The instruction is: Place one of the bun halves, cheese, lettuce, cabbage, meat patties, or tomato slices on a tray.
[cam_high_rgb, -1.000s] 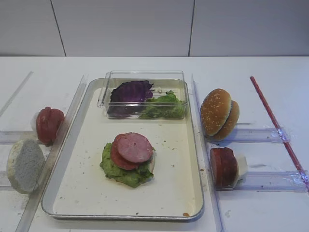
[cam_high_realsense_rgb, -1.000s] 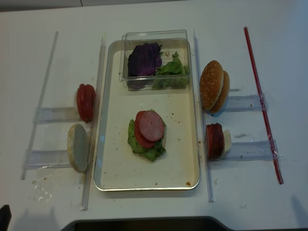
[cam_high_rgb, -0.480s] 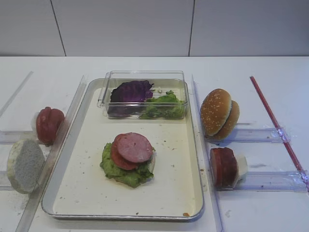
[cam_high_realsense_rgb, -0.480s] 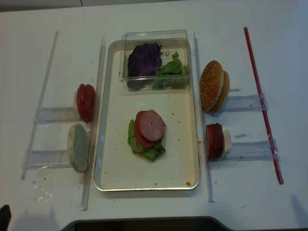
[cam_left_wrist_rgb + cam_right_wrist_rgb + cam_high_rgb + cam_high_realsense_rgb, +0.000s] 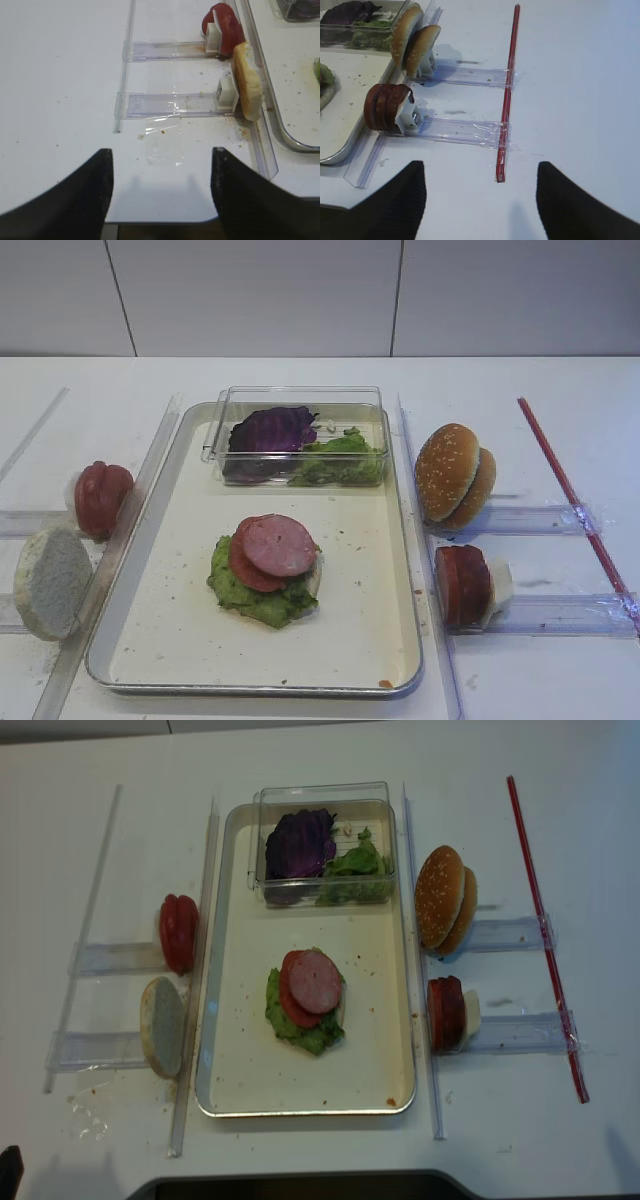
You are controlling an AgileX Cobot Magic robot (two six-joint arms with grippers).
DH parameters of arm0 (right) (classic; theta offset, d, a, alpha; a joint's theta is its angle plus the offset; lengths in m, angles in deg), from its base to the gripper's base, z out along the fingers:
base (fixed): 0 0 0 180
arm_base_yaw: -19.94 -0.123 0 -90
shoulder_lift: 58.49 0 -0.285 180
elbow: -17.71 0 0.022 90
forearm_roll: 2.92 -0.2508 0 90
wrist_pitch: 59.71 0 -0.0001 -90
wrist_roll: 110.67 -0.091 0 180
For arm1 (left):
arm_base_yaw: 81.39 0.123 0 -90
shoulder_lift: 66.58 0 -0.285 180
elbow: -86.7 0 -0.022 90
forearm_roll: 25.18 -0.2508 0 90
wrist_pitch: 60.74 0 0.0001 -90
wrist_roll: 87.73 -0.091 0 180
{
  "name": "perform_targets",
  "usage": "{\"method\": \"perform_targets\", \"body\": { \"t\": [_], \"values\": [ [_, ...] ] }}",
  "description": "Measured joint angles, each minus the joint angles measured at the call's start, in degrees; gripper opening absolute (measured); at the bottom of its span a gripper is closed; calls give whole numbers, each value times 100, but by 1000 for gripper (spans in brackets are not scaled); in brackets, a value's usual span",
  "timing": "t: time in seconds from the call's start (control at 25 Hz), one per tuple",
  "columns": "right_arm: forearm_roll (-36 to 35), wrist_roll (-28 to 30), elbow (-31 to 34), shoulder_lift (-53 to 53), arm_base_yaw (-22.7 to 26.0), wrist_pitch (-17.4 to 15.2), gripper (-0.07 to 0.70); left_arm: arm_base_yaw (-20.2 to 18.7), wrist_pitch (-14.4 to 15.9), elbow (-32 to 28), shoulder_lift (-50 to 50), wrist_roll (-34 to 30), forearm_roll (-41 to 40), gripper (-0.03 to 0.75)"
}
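Both claws, right claw (image 5: 481, 200) and left claw (image 5: 161, 187), hang spread and empty. The sesame bun half (image 5: 447, 472) looks soft, probably crushable; pinch its rim lightly.

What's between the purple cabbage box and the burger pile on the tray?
Just bare, crumb-speckled tray floor between box and stack, clearest from the overhead view.

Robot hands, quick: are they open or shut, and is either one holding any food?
Left gripper: open, holding nothing, over the bare white table.
Right gripper: open, holding nothing, over the table.
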Motion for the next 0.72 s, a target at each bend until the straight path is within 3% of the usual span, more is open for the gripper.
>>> {"method": "perform_targets", "body": {
  "t": [0.72],
  "values": [
    [0,0,0,0,0,0,486,0,0,0,0,0,0,412]
  ]
}}
